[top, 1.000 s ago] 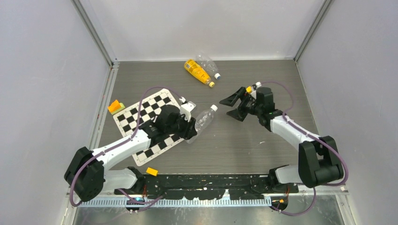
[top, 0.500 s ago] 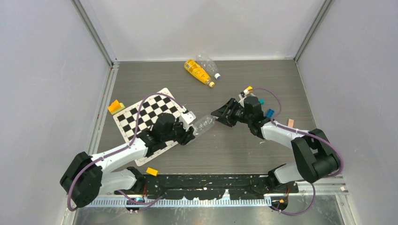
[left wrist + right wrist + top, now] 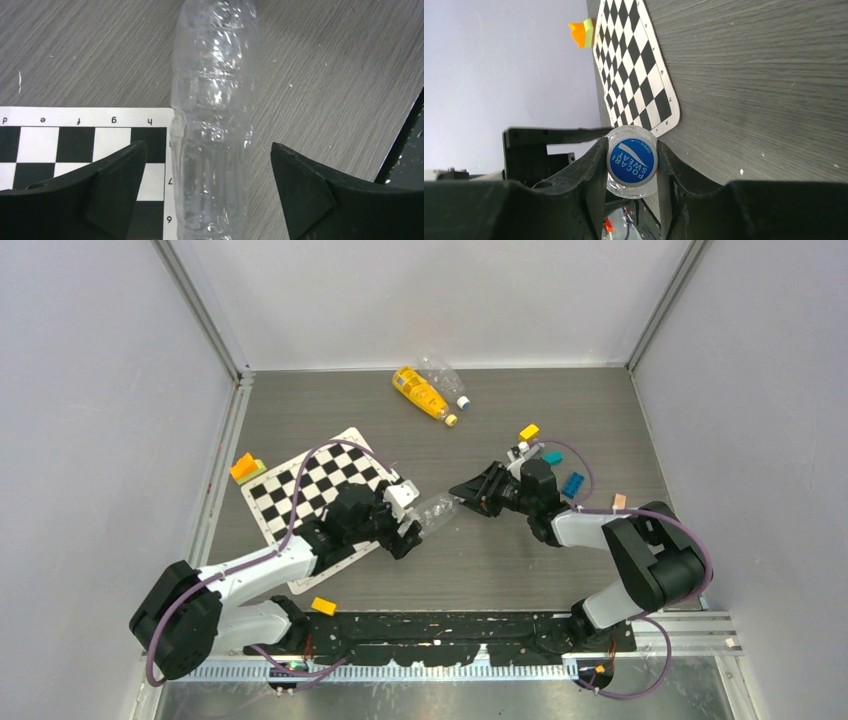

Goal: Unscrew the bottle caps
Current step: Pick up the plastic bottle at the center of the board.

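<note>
Right tool (image 3: 470, 490) clamped on blue cap (image 3: 631, 161) of clear bottle (image 3: 215, 100); left tool (image 3: 207, 167) apart, fingers (image 3: 115, 175) flanking bottle body without contact; bottle near middle of table (image 3: 500, 550), over chessboard (image 3: 75, 145) edge.

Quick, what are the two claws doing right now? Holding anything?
Left gripper: open, jaws either side of the clear bottle, not gripping it.
Right gripper: closed on the blue bottle cap.
</note>
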Controlling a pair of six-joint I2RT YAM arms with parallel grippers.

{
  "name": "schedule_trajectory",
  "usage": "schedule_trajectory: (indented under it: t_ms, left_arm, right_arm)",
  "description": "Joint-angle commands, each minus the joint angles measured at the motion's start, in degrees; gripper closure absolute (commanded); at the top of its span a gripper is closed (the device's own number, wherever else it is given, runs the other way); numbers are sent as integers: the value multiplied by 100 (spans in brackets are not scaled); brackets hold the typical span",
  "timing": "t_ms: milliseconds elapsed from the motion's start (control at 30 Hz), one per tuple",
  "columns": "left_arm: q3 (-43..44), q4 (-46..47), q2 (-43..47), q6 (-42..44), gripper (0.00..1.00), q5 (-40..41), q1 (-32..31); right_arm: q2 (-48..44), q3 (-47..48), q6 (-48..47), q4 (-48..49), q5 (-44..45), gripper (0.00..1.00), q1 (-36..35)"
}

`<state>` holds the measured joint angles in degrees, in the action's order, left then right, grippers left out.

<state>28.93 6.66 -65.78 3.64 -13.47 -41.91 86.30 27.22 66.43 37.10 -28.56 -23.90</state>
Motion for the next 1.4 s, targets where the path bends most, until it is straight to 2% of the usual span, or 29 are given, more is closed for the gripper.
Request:
schedule_trajectory:
  t_ms: [0, 100, 233, 300, 433, 600, 700, 900, 967, 1100, 1233, 1267, 1333, 1367]
  left_arm:
    - [195, 568, 113, -217, 0, 128, -19]
    - [406, 429, 120, -566, 0, 285, -19]
    - [1055, -467, 185, -1220, 0, 710, -19]
    - [1287, -839, 258, -1160, 0, 771, -19]
    - [1115, -524, 291, -1106, 0, 597, -19]
    - [1441, -1036, -51, -943, 0, -399, -19]
    - [1604, -1177, -286, -893, 6, -1141, -19]
    - [1553, -715, -486, -1129, 8, -1736, -19]
    - [1482, -390, -552, -1257, 10, -1717, -19]
    - [1471, -362, -767, -1353, 15, -1517, -19]
    - [1510, -436, -921, -1404, 20, -1356, -19]
    - [1511, -426, -923, -1417, 22, -1348, -19]
    - [1488, -392, -901, -1442, 36, -1361, -19]
    - [1473, -374, -873, -1456, 39, -1355, -19]
  right_arm:
    - [-50, -246, -55, 924, -145, 98, -43]
    - [-259, -252, -288, 815, -137, 99, -80]
    - [-732, -234, -801, 225, 244, 98, -188]
    - [-1138, -235, -1111, -204, 529, 99, -273]
    - [-1700, -274, -1641, -839, 928, 99, -340]
    - [-2336, -316, -1923, -1176, 1030, 99, -361]
    - [-2570, -351, -2000, -1179, 940, 99, -369]
    - [-2560, -254, -2066, -1268, 705, 99, -377]
    - [-2487, -234, -1992, -1080, 513, 99, -378]
    - [-2324, -389, -1576, -154, 79, 98, -394]
    - [-2266, -421, -1403, 138, -72, 98, -427]
    - [-2245, -425, -1418, 130, -32, 98, -429]
    - [-2210, -414, -1464, 33, 39, 98, -431]
    - [-2199, -387, -1495, -72, 73, 98, -436]
